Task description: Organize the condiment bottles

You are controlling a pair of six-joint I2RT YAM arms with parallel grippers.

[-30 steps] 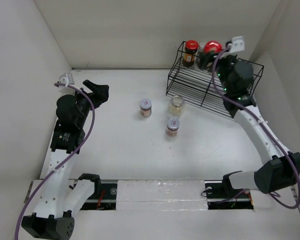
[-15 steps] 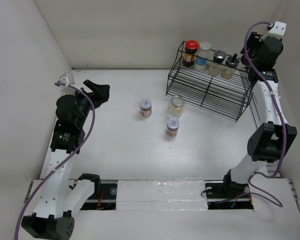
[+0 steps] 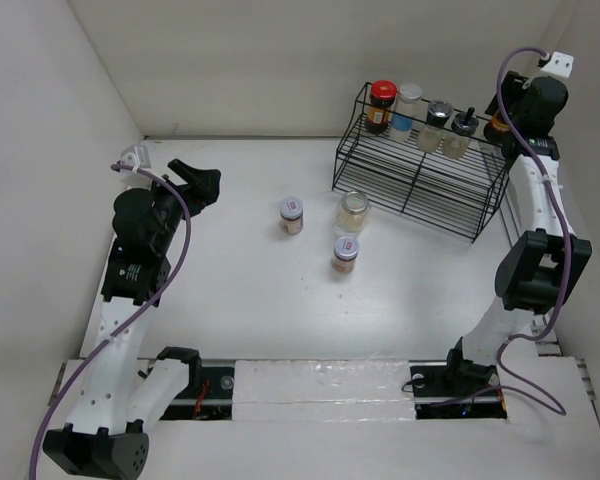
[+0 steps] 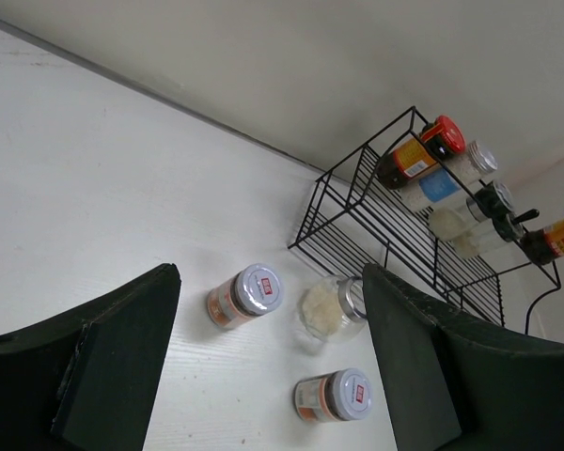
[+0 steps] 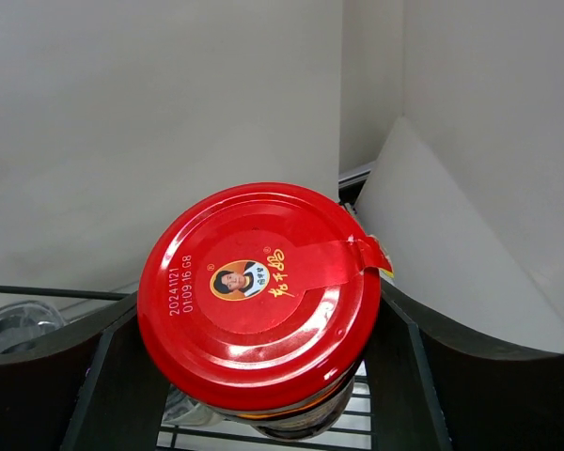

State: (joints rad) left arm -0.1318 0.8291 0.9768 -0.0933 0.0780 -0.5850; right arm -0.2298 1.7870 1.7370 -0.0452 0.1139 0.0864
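My right gripper point(image 3: 508, 112) is shut on a red-lidded jar of dark sauce point(image 5: 258, 282), held over the far right end of the black wire rack point(image 3: 420, 175); the jar's orange label also shows in the top view point(image 3: 497, 127). On the rack's top shelf stand another red-lidded jar point(image 3: 382, 104), a white-capped blue-label jar point(image 3: 407, 110), a silver-lidded jar point(image 3: 436, 124) and a dark-topped jar point(image 3: 461, 131). Three jars stand on the table: two with orange labels point(image 3: 291, 214) point(image 3: 345, 253) and a pale one point(image 3: 353, 211). My left gripper point(image 3: 198, 181) is open and empty, well left of them.
White walls close in the table on the left, back and right. The right wall is close beside my right gripper. The rack's lower shelf point(image 3: 400, 178) holds nothing that I can see.
My right arm has swung with the red-lidded jar from the rack's left part to its far right end. The left arm has not moved.
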